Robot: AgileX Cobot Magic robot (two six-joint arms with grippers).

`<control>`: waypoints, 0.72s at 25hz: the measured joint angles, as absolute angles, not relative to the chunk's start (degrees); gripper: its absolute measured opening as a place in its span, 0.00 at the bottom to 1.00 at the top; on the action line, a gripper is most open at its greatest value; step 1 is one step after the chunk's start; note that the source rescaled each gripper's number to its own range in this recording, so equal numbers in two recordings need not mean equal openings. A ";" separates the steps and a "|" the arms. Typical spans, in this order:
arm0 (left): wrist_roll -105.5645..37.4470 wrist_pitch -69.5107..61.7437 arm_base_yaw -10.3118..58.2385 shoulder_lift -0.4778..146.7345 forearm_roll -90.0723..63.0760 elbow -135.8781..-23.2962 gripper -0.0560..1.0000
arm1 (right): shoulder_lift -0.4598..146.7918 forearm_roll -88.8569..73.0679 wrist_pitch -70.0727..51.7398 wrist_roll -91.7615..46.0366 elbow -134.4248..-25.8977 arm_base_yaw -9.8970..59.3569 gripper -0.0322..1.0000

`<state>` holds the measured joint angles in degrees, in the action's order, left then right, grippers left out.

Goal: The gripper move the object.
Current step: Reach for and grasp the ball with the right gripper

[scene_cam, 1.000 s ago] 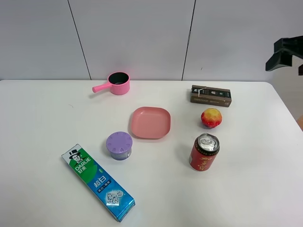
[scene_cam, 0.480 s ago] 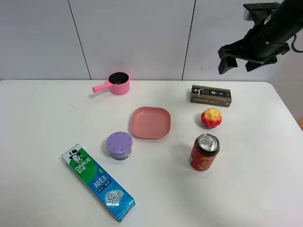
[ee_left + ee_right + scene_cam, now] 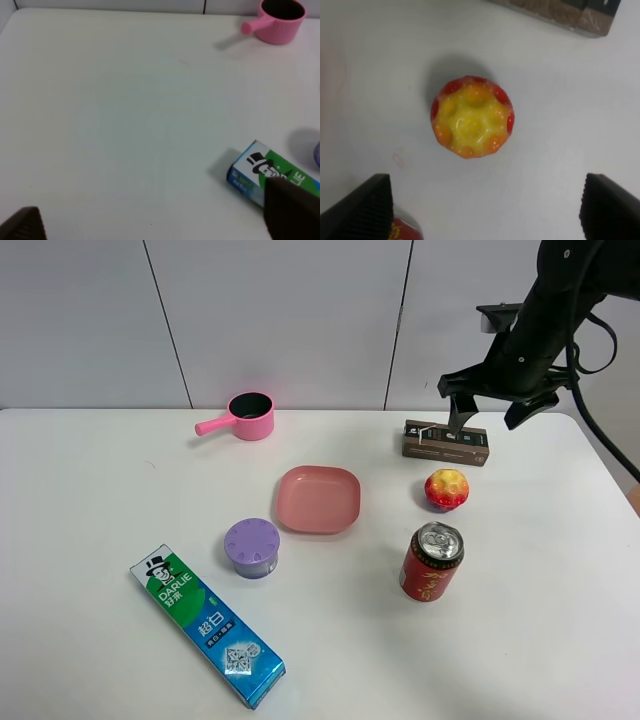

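Note:
The object, a small bumpy ball (image 3: 447, 489) in red, yellow and orange, sits on the white table right of centre. In the right wrist view it (image 3: 472, 116) lies between and ahead of the two black fingers (image 3: 365, 207), well apart from both. My right gripper (image 3: 490, 420) hangs open and empty in the air above the brown box, behind the ball. It also shows in the right wrist view (image 3: 485, 210). My left gripper (image 3: 157, 220) is open and empty over bare table near the toothpaste box; it is out of the exterior view.
A brown box (image 3: 445, 442) lies just behind the ball. A red can (image 3: 431, 562) stands just in front of it. A pink plate (image 3: 318, 499), purple lidded jar (image 3: 252, 547), toothpaste box (image 3: 207, 625) and pink pot (image 3: 247, 416) lie to the left.
My right arm has swung in from the upper right edge, moving left and down to hang over the brown box and ball. Nothing on the table has moved.

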<state>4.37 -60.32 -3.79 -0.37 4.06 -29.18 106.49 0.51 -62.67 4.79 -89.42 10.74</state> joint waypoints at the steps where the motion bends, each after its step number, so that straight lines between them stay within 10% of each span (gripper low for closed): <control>1: 4.37 -60.32 -3.79 -0.37 4.06 -29.18 1.00 | 106.76 0.51 -62.71 4.79 -89.42 10.74 0.69; 18: 4.37 -60.32 -3.79 -0.37 4.06 -29.18 1.00 | 116.51 -1.12 -58.54 4.59 -89.60 10.74 0.69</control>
